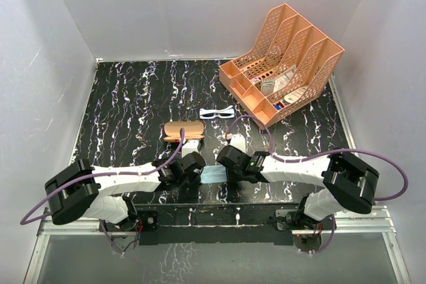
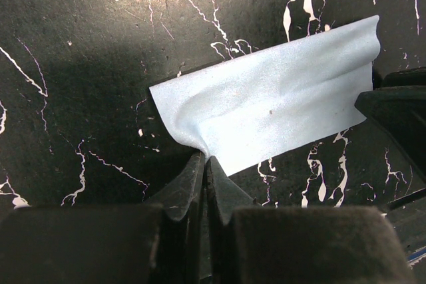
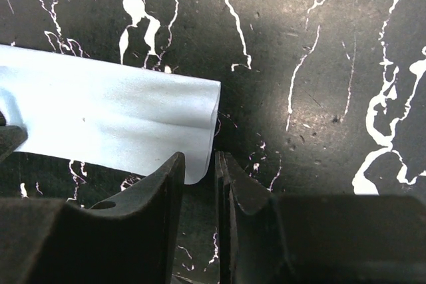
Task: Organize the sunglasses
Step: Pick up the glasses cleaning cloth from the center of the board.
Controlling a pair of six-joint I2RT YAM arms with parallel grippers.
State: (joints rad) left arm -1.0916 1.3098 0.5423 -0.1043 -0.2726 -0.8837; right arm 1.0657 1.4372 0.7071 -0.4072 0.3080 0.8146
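Note:
The sunglasses (image 1: 217, 112), white-framed with bluish lenses, lie on the black marbled table (image 1: 126, 111) behind both arms, with no gripper near them. A plain tan case (image 1: 183, 130) rests just to their near left. A light blue cloth (image 1: 214, 175) lies flat between the two grippers. My left gripper (image 2: 205, 157) is shut, pinching one corner of the cloth (image 2: 273, 104). My right gripper (image 3: 200, 156) stands slightly open at the opposite corner of the cloth (image 3: 106, 118), a gap showing between its fingers, with the corner at the tips and not pinched.
An orange slotted desk organizer (image 1: 283, 64) holding small items stands at the back right. White walls enclose the table on three sides. The right gripper's dark finger (image 2: 393, 111) shows at the right edge of the left wrist view.

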